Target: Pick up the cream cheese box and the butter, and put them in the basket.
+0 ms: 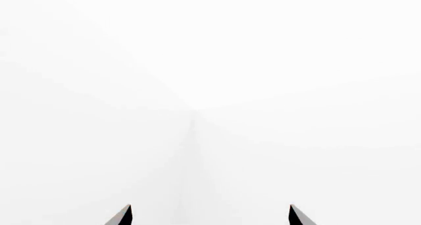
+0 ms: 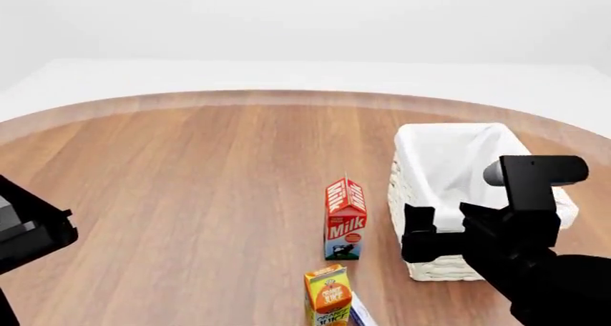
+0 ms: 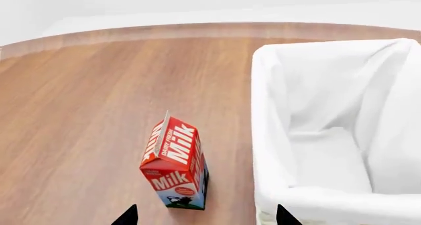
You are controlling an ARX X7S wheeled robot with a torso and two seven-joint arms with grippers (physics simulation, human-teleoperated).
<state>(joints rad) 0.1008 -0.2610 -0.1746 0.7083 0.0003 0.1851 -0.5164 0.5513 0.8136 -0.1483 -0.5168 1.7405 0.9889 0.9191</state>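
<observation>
Two cartons are standing upright on the round wooden worktop (image 2: 191,183): a red milk carton (image 2: 345,219) just beside the basket (image 2: 420,197), and an orange juice carton (image 2: 328,296) nearer to us, with a blue-and-white sliver at its base that we cannot identify. We are seeing the right claw (image 3: 205,216) hovering with tips apart, near the milk carton and the basket's rim, nothing between them. The left claw (image 1: 209,215) is also standing apart, facing blank white; the butter is lying outside every view.

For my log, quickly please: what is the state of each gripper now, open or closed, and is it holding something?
Left gripper: open, holding nothing.
Right gripper: open, holding nothing; milk carton and basket lie ahead of it.
</observation>
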